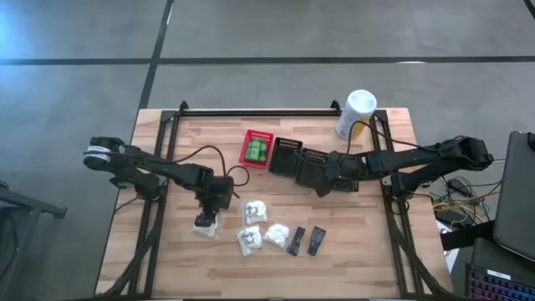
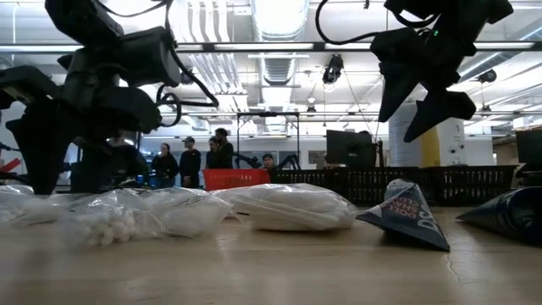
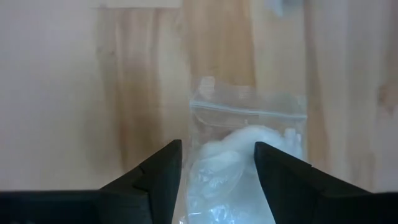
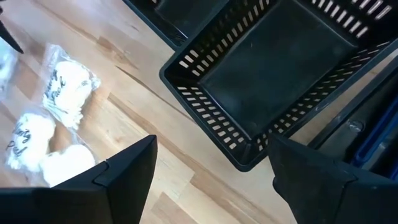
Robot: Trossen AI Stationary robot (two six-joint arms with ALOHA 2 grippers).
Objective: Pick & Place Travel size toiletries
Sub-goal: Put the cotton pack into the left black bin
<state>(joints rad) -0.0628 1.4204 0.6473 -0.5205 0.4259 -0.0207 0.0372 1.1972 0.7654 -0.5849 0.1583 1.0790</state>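
From above, the left gripper is low over a white pouch at the left end of the loose items on the wooden table. Three more white pouches sit just to its right in a cluster, and beside them lie two dark flat packets, side by side. Up the table, the red basket holds green packets, with three black baskets next to it and a white-and-yellow canister at the back right corner. The right gripper hangs at the near edge of the black baskets, holding nothing.

Down at table level, white pouches lie across the foreground with the two dark packets to the right. The right arm's gripper is well off the table, fingers spread. The left gripper's fingers are not clear from here. People stand in the room behind.

Left wrist camera now: the two dark fingers are apart, straddling the clear-topped white pouch, which lies flat on the wood between them. They have not closed on it.

Right wrist camera: fingers wide apart and empty, above the near corner of an empty black basket, with white pouches on the wood off to the side.
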